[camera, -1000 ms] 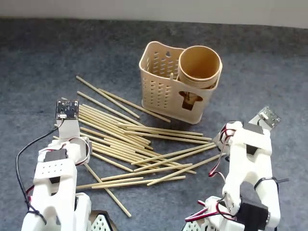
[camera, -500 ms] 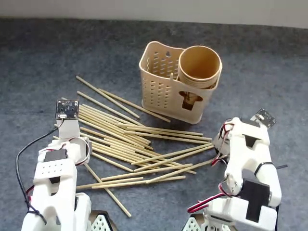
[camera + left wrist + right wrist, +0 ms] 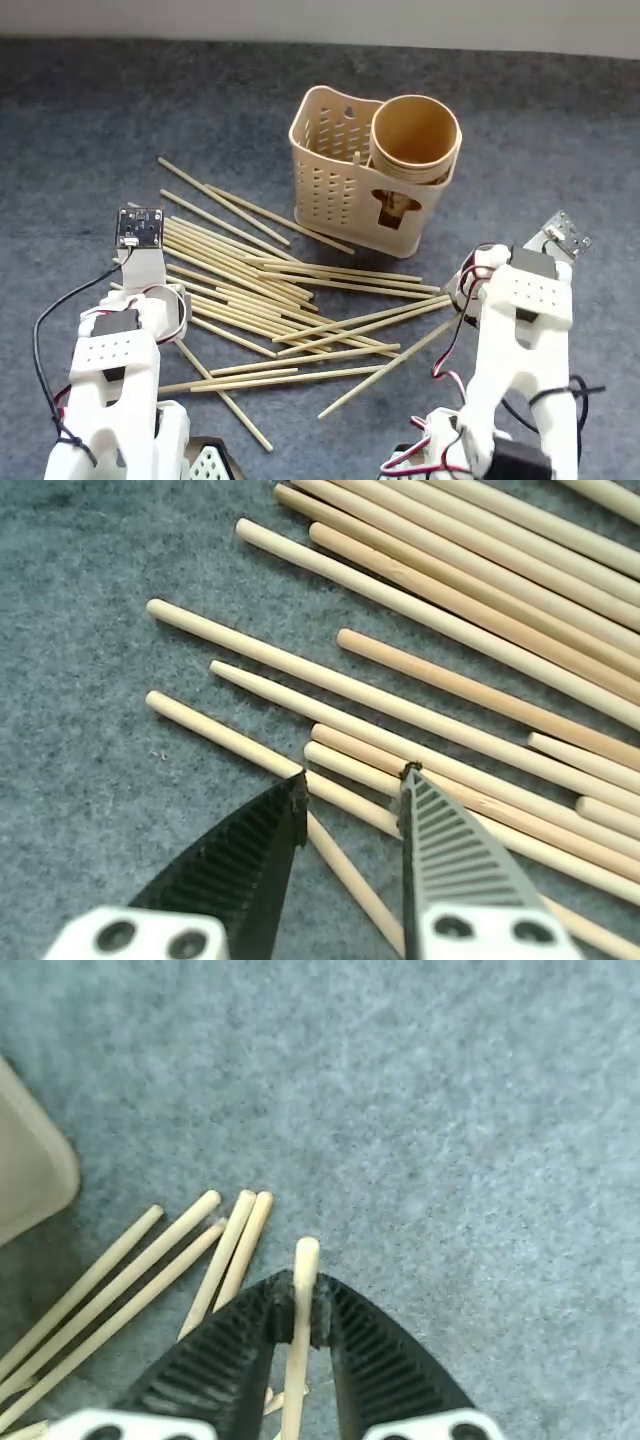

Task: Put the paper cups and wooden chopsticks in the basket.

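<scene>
Tan paper cups (image 3: 414, 135) are already stacked in the cream perforated plastic basket (image 3: 325, 185). Pale wooden chopsticks (image 3: 250, 285) are left strewn on the grey worktop (image 3: 100, 120) at its seven o'clock. One stick (image 3: 303, 1260) is clamped in the jaws of the right gripper (image 3: 300, 1295); those of the left gripper (image 3: 352, 785) are narrowly parted over others.

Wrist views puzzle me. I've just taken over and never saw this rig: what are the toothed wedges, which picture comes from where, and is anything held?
A small left arm and right arm sit side by side. The wide picture looks down from a fixed camera. The other two come from a camera on each arm's wrist, so the wedges are that arm's own pincer. On the grey mat lie loose chopsticks and a basket, with stacked cups in one compartment. The left pincer is open over the chopsticks, holding nothing. The right pincer is shut on one chopstick, near its end.
</scene>
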Action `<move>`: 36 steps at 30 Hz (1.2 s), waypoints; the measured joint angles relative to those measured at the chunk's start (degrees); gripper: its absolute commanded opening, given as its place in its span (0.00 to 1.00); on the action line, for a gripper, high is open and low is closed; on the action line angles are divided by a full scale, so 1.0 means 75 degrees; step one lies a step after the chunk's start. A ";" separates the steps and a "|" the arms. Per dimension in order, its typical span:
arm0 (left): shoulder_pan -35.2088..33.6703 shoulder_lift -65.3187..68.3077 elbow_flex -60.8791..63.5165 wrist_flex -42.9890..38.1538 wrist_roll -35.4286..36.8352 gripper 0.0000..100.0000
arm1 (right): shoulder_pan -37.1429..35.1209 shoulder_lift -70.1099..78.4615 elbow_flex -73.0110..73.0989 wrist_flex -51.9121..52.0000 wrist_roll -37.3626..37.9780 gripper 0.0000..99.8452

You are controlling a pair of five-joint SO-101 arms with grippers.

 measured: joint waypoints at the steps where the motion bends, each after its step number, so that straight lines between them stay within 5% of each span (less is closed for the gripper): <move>1: 0.0000 0.0000 0.0000 0.0000 0.0000 0.16 | 0.0000 -0.0246 0.0000 0.0070 0.0000 0.01; 18: 0.0000 0.0000 0.0000 0.0000 0.0000 0.16 | -0.0012 -0.4126 0.0000 0.0551 0.0000 0.01; 29: 0.0000 0.0000 0.0000 0.0000 0.0000 0.16 | -0.0070 -0.5533 -0.0633 -0.1067 0.0715 0.01; 36: 0.0000 0.0000 0.0000 0.0000 0.0000 0.16 | -0.1114 -0.5603 -0.1641 -0.2192 0.1571 0.01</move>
